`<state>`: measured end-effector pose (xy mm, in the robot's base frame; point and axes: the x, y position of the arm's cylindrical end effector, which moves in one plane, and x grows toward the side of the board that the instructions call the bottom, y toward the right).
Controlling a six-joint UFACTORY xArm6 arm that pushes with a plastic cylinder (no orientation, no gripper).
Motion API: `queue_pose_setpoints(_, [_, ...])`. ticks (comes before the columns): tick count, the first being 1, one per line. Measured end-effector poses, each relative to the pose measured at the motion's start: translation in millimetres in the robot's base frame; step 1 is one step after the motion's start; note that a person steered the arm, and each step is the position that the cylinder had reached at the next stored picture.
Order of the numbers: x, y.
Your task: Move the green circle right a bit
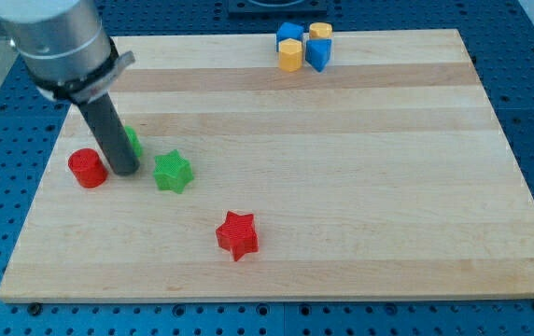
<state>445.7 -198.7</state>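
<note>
My tip [124,172] rests on the bench [360,215] near the view's left edge. The arm ends in a plain dark rod: it has no fingers, so nothing opens or closes and nothing is held.

The green circle [133,141] sits right behind the rod, on its upper right side in the view. Only a sliver of green shows past the rod; whether the tip touches it cannot be told. Being round, and mostly hidden, it shows no heading and no long axis.

Just left of the tip lies the red cylinder [88,167], close to the rod but apart from it. Just right of the tip lies the green star [173,172], also apart. Farther toward the view's bottom right sits the red star [237,234], well clear of the others.

At the view's top edge a tight cluster holds four blocks: two blue blocks, one at upper left [289,33] and one at lower right [318,52], and two yellow blocks, one at upper right [320,31] and one at lower left [290,54].

Counted: two green, two red, two blue, two yellow, eight blocks in all.
</note>
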Motion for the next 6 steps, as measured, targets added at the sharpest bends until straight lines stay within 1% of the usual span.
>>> queue_pose_setpoints(1, [-58,0])
queue_pose_setpoints(2, [-84,0])
queue_pose_setpoints(3, [-51,-1])
queue_pose_setpoints(4, [-35,-42])
queue_pose_setpoints(5, [-49,-102])
queue_pose_setpoints(6, [-78,-96])
